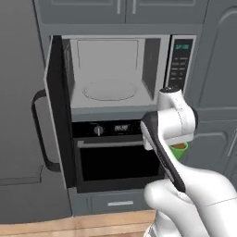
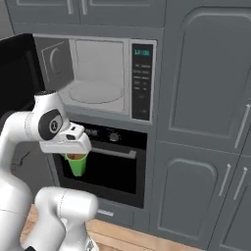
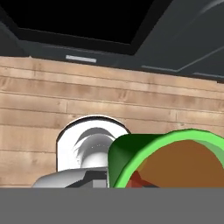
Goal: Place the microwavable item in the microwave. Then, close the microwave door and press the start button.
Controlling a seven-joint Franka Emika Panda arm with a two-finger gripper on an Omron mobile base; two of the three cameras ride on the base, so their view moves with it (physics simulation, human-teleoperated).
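The microwavable item [image 2: 77,165], a bright green cup of brown liquid, hangs upright under my hand with my gripper [image 2: 76,156] shut on its rim. It is level with the black oven door and below the microwave [image 2: 95,73]. In the left base view a green sliver of the cup [image 1: 179,148] shows behind my forearm. The hand view looks down into the cup [image 3: 175,157]. The microwave [image 1: 111,69] has nothing on its turntable, and the microwave door [image 1: 58,106] is swung wide to the left. The start button sits low on the dark control panel [image 2: 142,81].
A black oven [image 1: 115,157] with knobs and a bar handle sits right under the microwave. Tall grey cabinet doors [image 2: 206,122] stand to the right. Wooden floor [image 3: 87,100] lies below my hand. The open microwave door [image 2: 17,68] juts out at the left.
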